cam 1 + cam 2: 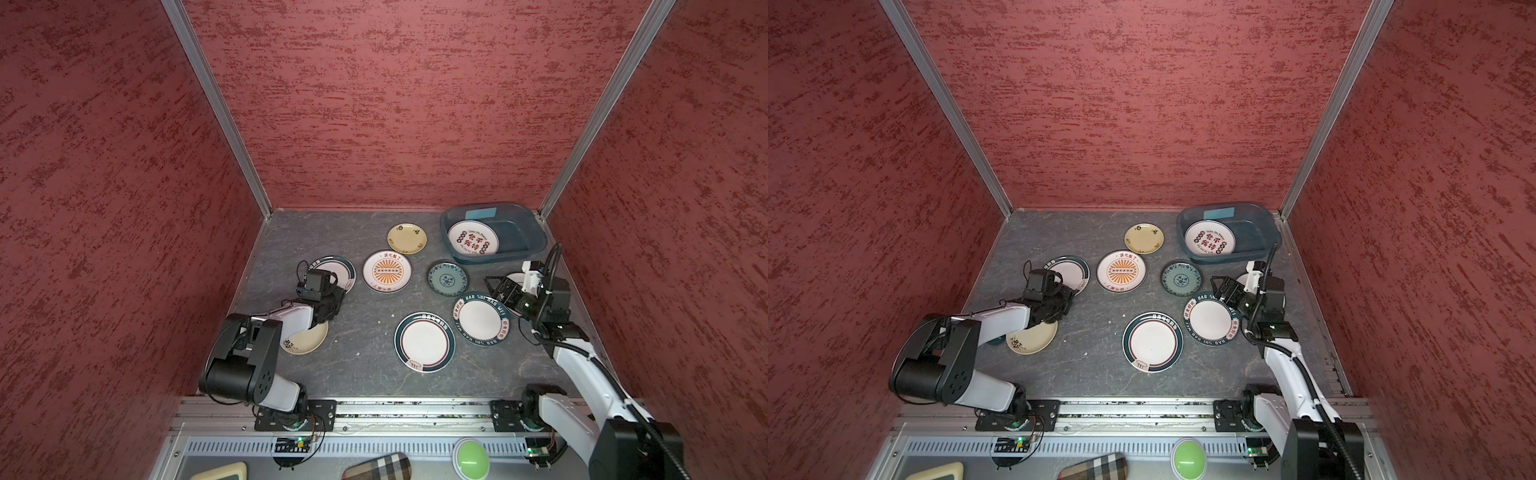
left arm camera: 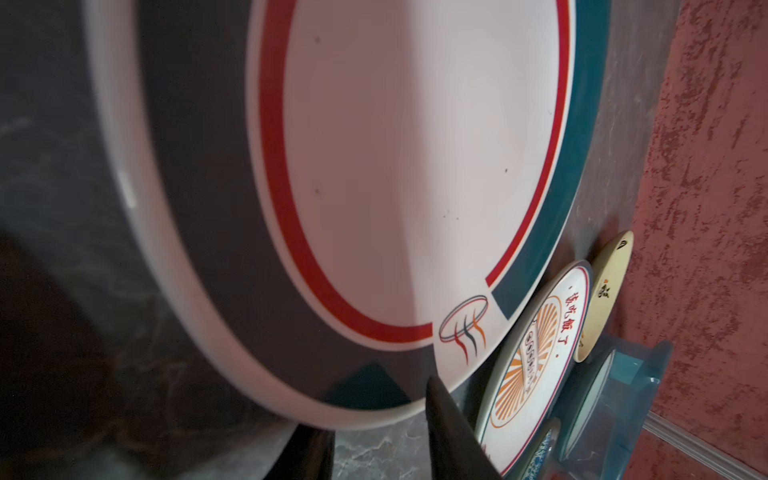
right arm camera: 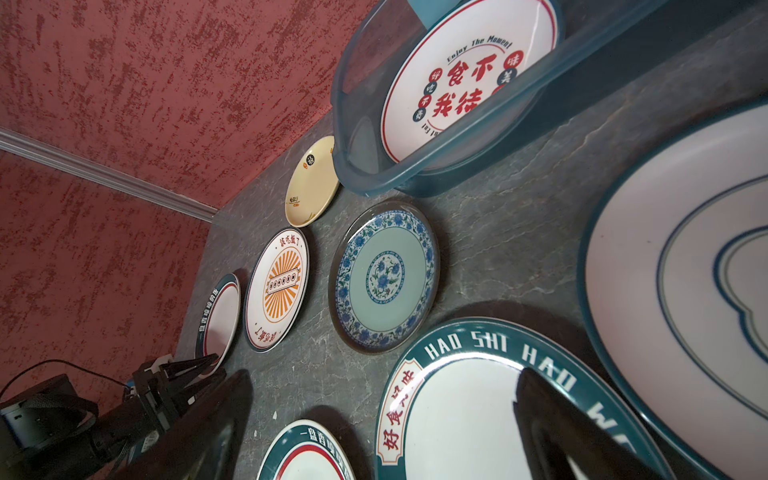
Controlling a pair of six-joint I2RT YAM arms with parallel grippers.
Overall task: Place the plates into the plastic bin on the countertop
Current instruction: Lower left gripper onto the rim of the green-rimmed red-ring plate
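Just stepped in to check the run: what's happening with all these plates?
A two-armed robot is loading the plastic bin. One plate with red characters already lies in it; the others sit on the countertop. The left gripper has its jaws around the rim of a teal-rimmed plate on the left, while the right gripper hovers open just in front of the bin.

"Enjoy The Moment" arcs over red characters 食不我待 on a white plate (image 3: 469, 83); "HAO SHI HAO" rings a teal-rimmed plate (image 3: 457, 407).

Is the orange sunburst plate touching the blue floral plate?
Apart. Both top views show a strip of bare countertop between the sunburst plate and the blue floral plate.
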